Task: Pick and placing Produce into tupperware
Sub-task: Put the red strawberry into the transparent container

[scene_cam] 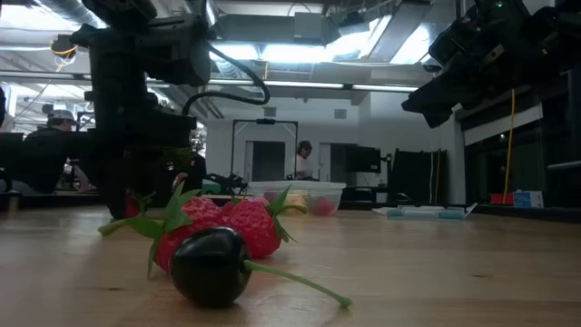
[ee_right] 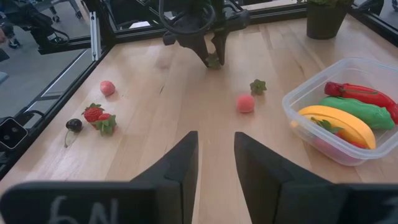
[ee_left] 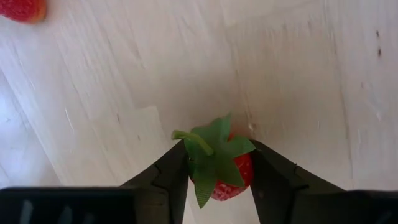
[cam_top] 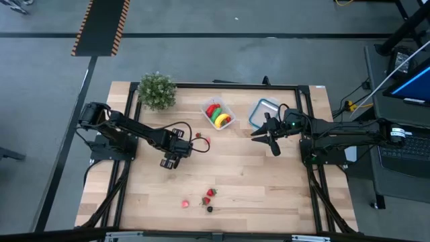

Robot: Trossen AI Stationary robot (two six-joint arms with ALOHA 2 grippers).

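Left wrist view showed the left claw [ee_left: 214,177] clamped on a strawberry [ee_left: 219,168]; the tupperware [cam_top: 219,113] sat toward the bench's far edge.

Red strawberry [ee_left: 225,168] with green leaves; yellow banana [ee_right: 339,124]; pale striped table [cam_top: 269,181].

Tupperware [cam_top: 219,113] sits far-centre on the desk [cam_top: 269,181], potted plant [cam_top: 156,90] to its left, loose berries [cam_top: 208,196] near

The right gripper [ee_right: 214,163] bears white handwritten marks at the frame's bottom left, seemingly "6N". No other text is legible.
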